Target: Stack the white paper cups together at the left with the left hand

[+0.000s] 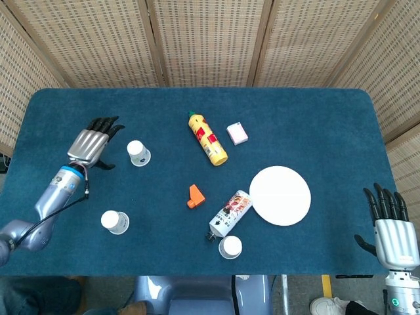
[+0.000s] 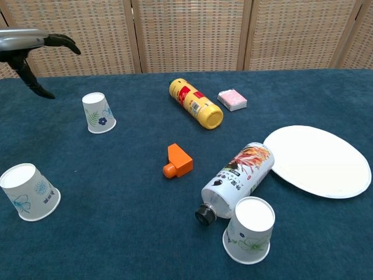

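Three white paper cups stand upside down on the blue table. One cup [image 1: 138,153] [image 2: 98,112] is at the far left, another cup [image 1: 115,222] [image 2: 29,192] at the near left, and a third cup [image 1: 230,247] [image 2: 249,230] near the front middle beside a lying can. My left hand [image 1: 92,143] [image 2: 32,48] hovers open, fingers spread, just left of the far left cup and apart from it. My right hand [image 1: 390,224] is open at the right front edge, holding nothing.
A yellow bottle [image 1: 208,138] lies at centre back with a small pink pack [image 1: 237,133] to its right. An orange block [image 1: 195,195], a printed can [image 1: 230,213] lying on its side, and a white plate [image 1: 280,195] fill the middle right.
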Robot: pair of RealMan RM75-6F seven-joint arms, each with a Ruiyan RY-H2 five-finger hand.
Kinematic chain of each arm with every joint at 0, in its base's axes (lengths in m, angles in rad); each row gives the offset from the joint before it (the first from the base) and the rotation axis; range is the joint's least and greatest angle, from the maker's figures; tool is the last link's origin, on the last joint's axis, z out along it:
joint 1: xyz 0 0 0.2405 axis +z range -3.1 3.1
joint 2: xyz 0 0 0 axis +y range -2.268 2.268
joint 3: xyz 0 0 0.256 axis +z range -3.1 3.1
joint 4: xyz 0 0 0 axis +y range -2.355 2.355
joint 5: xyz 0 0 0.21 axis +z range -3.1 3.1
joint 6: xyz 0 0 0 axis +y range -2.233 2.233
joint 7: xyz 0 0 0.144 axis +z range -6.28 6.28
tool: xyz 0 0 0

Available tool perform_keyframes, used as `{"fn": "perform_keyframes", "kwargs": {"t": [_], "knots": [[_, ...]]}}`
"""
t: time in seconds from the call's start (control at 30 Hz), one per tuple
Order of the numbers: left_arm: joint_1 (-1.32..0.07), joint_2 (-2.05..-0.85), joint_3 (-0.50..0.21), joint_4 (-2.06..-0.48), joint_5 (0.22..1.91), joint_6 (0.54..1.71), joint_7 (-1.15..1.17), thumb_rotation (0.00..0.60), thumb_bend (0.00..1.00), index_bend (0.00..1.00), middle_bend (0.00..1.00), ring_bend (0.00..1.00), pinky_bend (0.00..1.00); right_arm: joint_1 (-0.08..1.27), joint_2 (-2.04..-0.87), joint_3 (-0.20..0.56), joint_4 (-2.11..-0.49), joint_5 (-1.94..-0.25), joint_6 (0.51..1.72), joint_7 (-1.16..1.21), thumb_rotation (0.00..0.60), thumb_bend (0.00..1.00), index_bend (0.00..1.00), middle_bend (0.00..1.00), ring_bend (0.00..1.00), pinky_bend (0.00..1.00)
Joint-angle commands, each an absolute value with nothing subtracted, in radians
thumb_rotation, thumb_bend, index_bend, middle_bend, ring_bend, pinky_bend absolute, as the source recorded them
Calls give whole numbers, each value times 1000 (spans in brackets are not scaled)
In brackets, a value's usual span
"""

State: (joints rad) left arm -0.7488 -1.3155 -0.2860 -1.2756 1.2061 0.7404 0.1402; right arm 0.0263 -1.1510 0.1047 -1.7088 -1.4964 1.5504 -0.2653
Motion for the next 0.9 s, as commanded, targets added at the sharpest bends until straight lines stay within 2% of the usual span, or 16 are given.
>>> {"fn": "perform_keyframes", "kwargs": {"t": [0.03, 0.17, 0.63, 0.73, 0.9], "knots": [[-837, -1407, -289, -1161, 1156, 674, 177, 600, 0, 187, 51, 92, 134, 32, -1155, 112, -1703, -1478, 1541, -269, 600, 0, 0, 0, 0, 0], [-880, -1448, -280, -1096, 1118, 631, 204, 600, 0, 244, 100, 137, 214, 39, -1156, 121, -1696, -1452, 1525, -265, 600, 0, 0, 0, 0, 0], [-960, -1571, -249, -922, 1026, 580, 259, 600, 0, 322, 162, 203, 322, 52, -1152, 133, -1682, -1406, 1503, -242, 600, 0, 0, 0, 0, 0], [-971, -1604, -249, -873, 1021, 575, 242, 600, 0, 387, 216, 260, 369, 54, -1150, 135, -1679, -1399, 1501, -235, 600, 0, 0, 0, 0, 0], [-979, -1623, -245, -838, 1014, 566, 241, 600, 18, 532, 342, 414, 448, 56, -1149, 135, -1677, -1396, 1499, -231, 600, 0, 0, 0, 0, 0]]}}
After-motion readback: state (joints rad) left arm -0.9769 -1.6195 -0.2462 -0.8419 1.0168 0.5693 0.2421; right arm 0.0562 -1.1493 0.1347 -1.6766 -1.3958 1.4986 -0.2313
